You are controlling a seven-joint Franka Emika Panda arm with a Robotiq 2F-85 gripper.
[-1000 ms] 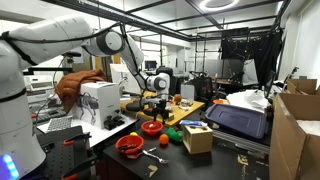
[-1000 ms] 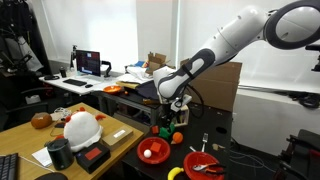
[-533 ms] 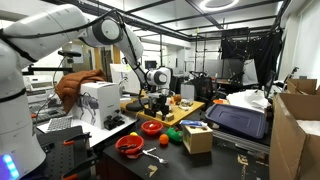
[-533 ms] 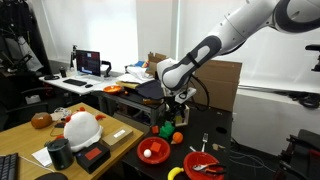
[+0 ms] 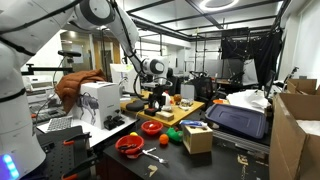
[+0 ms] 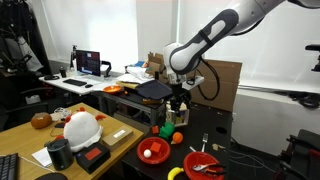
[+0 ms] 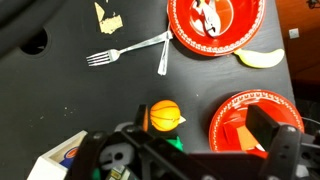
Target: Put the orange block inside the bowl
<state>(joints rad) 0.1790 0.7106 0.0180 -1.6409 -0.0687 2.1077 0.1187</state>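
The wide shallow red bowl (image 7: 258,112) lies at the right of the wrist view and shows in both exterior views (image 5: 152,127) (image 6: 153,150). An orange block (image 7: 238,135) lies inside it, partly hidden by a finger. My gripper (image 7: 205,130) is open and empty. It hangs above the table, over the gap between the bowl and an orange ball. It shows in both exterior views (image 5: 159,100) (image 6: 178,104), well above the bowl.
An orange ball (image 7: 163,115) sits beside a green piece (image 6: 165,129) next to the bowl. A deeper red bowl (image 7: 215,22) holds a pair of pliers. A fork (image 7: 128,52) and a banana lie on the black table. A cardboard box (image 5: 197,138) stands nearby.
The arm has risen and its upper links have swung up. The gripper has lifted clearly higher over the table. The bowl and the ball have not moved.
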